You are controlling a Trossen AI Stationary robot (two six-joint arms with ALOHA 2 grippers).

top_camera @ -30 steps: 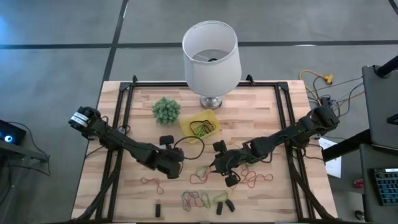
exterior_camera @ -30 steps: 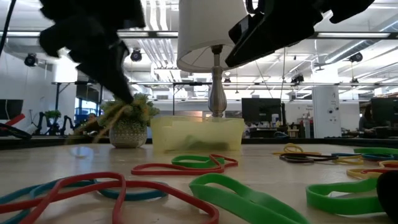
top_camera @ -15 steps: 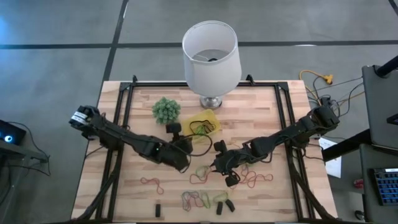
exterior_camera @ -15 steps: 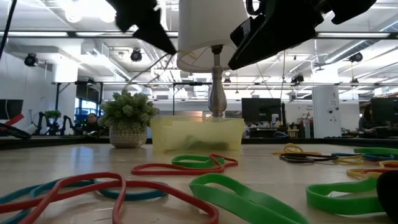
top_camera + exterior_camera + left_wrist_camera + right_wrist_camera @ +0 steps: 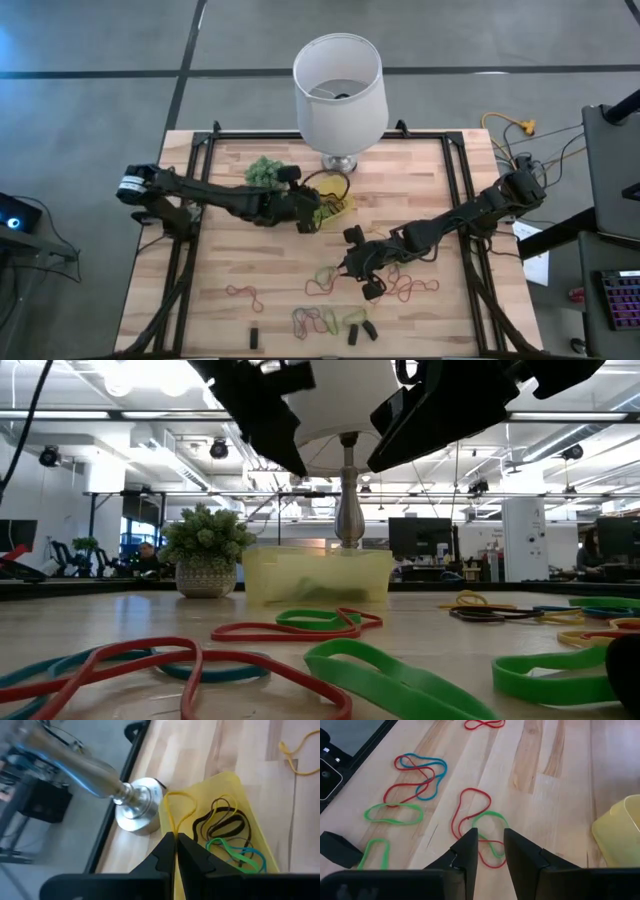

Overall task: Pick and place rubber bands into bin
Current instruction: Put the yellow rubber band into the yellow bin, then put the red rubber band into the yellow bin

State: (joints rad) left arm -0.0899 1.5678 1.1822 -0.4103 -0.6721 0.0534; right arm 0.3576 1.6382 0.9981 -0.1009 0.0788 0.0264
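My left gripper (image 5: 175,840) is shut on a yellow rubber band (image 5: 179,805) and hovers at the edge of the yellow bin (image 5: 335,192), beside the lamp's foot. The bin (image 5: 250,810) holds black, yellow, green and blue bands. My right gripper (image 5: 490,845) stands open in the table's middle (image 5: 347,268), its fingers on either side of an entangled red band (image 5: 470,805) and green band (image 5: 492,817) that lie flat on the wood. More rubber bands (image 5: 318,320) lie toward the near edge. My left gripper pinches the yellow band's near end (image 5: 173,829) between its two fingertips. The fingers slant down toward the table's right side. The rest of the band stands out beyond the tips as an open loop (image 5: 182,795) over the bin's rim, lifted off the table.
A white lamp (image 5: 340,85) stands at the far edge just behind the bin, its metal foot (image 5: 137,810) close to my left fingertips. A fuzzy green plant (image 5: 263,170) sits left of the bin. Small dark stubby pieces (image 5: 365,328) lie near the front edge.
My left gripper has risen and swung from the table's middle toward the far edge, carrying the yellow band off the wood to the bin beside the lamp. My right arm has kept still.
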